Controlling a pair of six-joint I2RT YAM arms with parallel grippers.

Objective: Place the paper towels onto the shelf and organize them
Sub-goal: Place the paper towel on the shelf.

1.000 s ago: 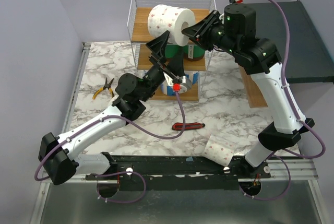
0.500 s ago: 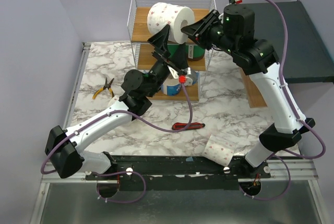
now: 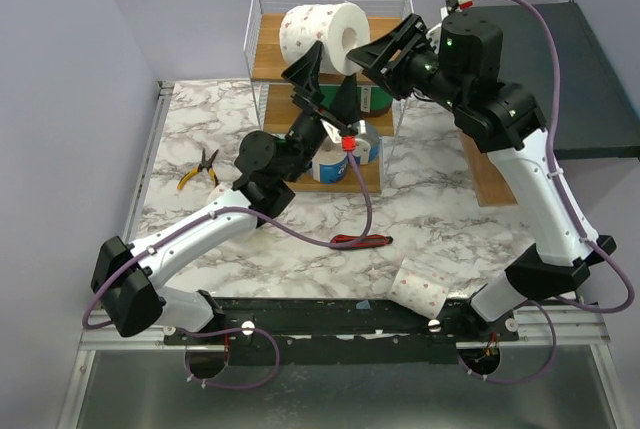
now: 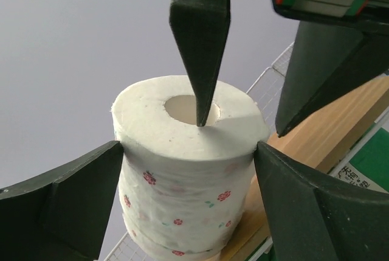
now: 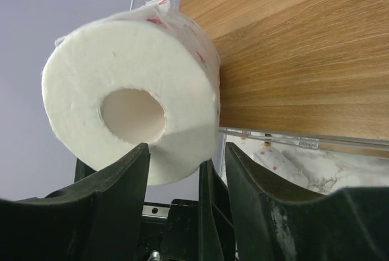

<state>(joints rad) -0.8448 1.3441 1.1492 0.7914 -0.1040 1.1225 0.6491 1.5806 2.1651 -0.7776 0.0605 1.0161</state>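
- A white toilet paper roll [image 3: 320, 31], printed with small red-pink flowers, lies on its side at the front of the top tier of the shelf [image 3: 266, 53]. Its hollow core faces right. The right wrist view shows part of it hanging past the wire rim.
- The right gripper [image 3: 362, 53] meets the roll end-on, its jaws partly apart and gripping nothing. One tip sits at the mouth of the core and the other stands clear of the outer wrap.
- The left gripper [image 3: 328, 77] sits below and in front, its jaws spread about as wide as the roll, one on each flank. Whether they touch the paper cannot be told, and no dent shows in the wrap.
- The roll looks light and soft. Its quilted surface should grip well rather than slip, though a hard squeeze would likely crush it out of round.
- Being round and perched at the rim, it could trundle off the tier at a nudge, and the loose outer sheet may snag.
- The likeliest safe holds are wide jaws across the barrel at mid-length, or one finger inside the core pinching the wall against one outside. The core is probably the stiffest part.
- A green-wrapped roll [image 3: 376, 99] sits on the middle tier, and another dotted roll [image 3: 420, 287] lies on the desk [image 3: 200, 119] near the right arm's base.
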